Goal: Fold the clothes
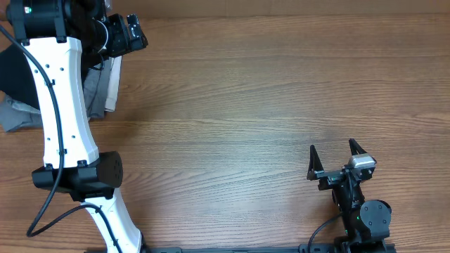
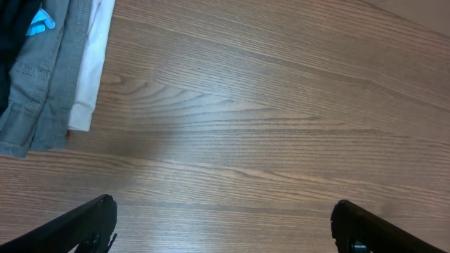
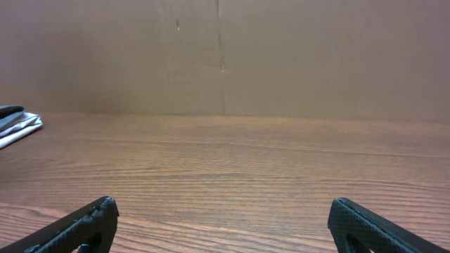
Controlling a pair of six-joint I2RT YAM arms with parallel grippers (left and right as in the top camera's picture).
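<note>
Only a patch of the black shirt [image 1: 14,70] shows at the table's far left edge, mostly hidden behind my left arm. A black corner of it also shows in the left wrist view [image 2: 10,42]. Its collar and logo are not visible. My left gripper [image 2: 223,214] is open and empty, hovering over bare wood just right of the clothes pile; in the overhead view it is at the top left [image 1: 121,35]. My right gripper [image 1: 332,151] is open and empty near the front right of the table, also seen in the right wrist view [image 3: 221,211].
Folded grey garment [image 2: 39,98] with a light-blue bit [image 2: 41,21] and a whitish-beige folded piece [image 2: 91,63] lie beside the black cloth. The same stack shows in the overhead view [image 1: 105,84]. A wall rises behind the wooden table [image 1: 267,91].
</note>
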